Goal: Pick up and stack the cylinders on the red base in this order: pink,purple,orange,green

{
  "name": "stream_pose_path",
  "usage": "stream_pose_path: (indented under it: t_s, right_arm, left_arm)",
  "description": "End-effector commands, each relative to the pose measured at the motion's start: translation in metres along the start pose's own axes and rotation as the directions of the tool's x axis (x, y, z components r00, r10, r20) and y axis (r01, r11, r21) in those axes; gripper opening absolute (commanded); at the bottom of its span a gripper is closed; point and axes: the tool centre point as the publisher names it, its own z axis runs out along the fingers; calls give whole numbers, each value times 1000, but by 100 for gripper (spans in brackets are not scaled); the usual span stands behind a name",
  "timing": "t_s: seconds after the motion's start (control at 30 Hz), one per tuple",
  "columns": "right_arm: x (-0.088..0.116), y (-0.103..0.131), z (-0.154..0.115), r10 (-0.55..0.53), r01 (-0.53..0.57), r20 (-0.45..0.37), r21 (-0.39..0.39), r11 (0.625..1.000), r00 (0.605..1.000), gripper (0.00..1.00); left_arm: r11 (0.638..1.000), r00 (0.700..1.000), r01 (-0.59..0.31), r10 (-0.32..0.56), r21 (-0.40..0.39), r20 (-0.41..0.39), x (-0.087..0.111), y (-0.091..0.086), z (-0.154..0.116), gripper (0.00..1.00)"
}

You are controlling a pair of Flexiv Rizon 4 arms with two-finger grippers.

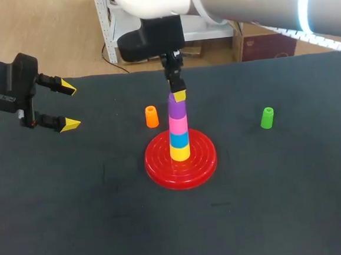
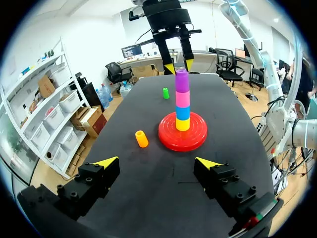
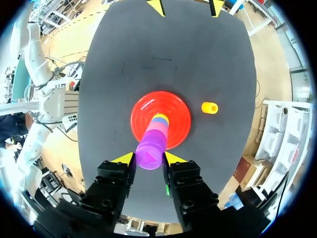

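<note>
The right hand (image 1: 178,96) is held over the stack, closed on the top of the purple cylinder (image 1: 176,107), with one yellow tip pressed to each side of it. The purple cylinder is seated on the pink cylinder (image 1: 178,124). Under that a blue piece (image 1: 179,139) and a yellow piece (image 1: 180,153) are seen, standing on the red base (image 1: 161,163). The step in hand is judged to be the placing of purple.

It is best finished by the grip being let go only once the purple cylinder is fully seated and in line with the pink one. The tips should be parted evenly, so that neither side is dragged. The hand should then be lifted straight up, since any sideways pull could tip so tall and narrow a stack.

The orange cylinder (image 1: 151,116) is next in the order. It is found on the bench (image 1: 77,217) just beside the base, so it should be approached from the side away from the stack. The green cylinder (image 1: 267,118) is set well apart. The left hand (image 1: 68,105) is open and empty, off to the side.
</note>
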Motion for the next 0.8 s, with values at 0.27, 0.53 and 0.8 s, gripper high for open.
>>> stream_pose_path:
  t_s: [0.27,0.53,0.8]
  right_arm:
    - [14,-4,-39,-32,27,33,143,989,999,100]
    - [5,-38,-64,-8,0,47,166,986,999,100]
    - [-29,-91,-59,175,-180,67,63,982,982,100]
  left_arm:
    - [1000,1000,-2,2,-1,-1,1,0,0,100]
    - [1000,1000,-2,2,-1,-1,1,0,0,100]
    - [1000,1000,-2,2,-1,-1,1,0,0,100]
